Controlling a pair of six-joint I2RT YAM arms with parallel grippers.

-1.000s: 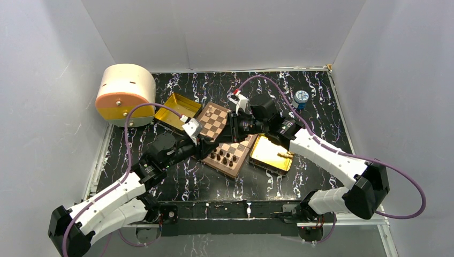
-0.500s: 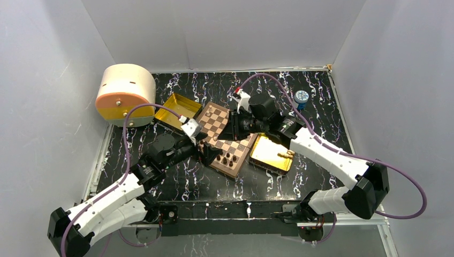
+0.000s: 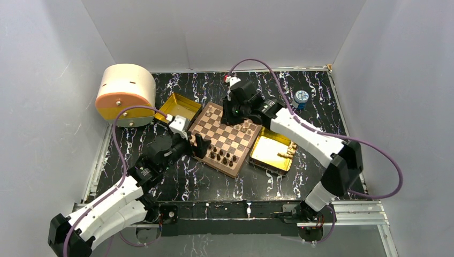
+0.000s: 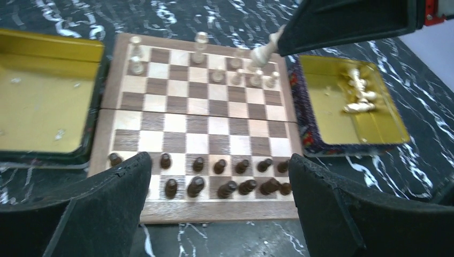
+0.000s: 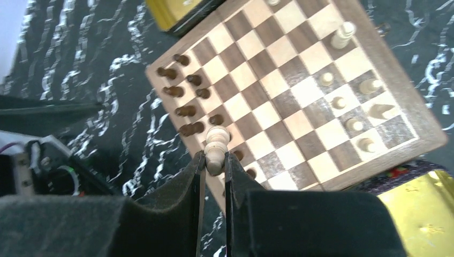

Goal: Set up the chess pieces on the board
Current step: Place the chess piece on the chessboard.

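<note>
- Nearly done with dark pieces [image 4: 226, 187] at near edge of board [image 4: 214, 214].
- Short of light pieces [image 4: 237, 77] opposite (more in tray [image 4: 353, 145]).
- Clamps a light piece [image 5: 216, 144] in right gripper [image 5: 214, 160]; holds left gripper [image 4: 218, 179] wide open.

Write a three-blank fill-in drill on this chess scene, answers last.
1. The right end effector grips a ____ (light/dark) piece.
2. The left end effector is ____ (open/shut).
3. The dark pieces stand along the edge of the board nearest the ____ arm.
Answers: light; open; left.
</note>
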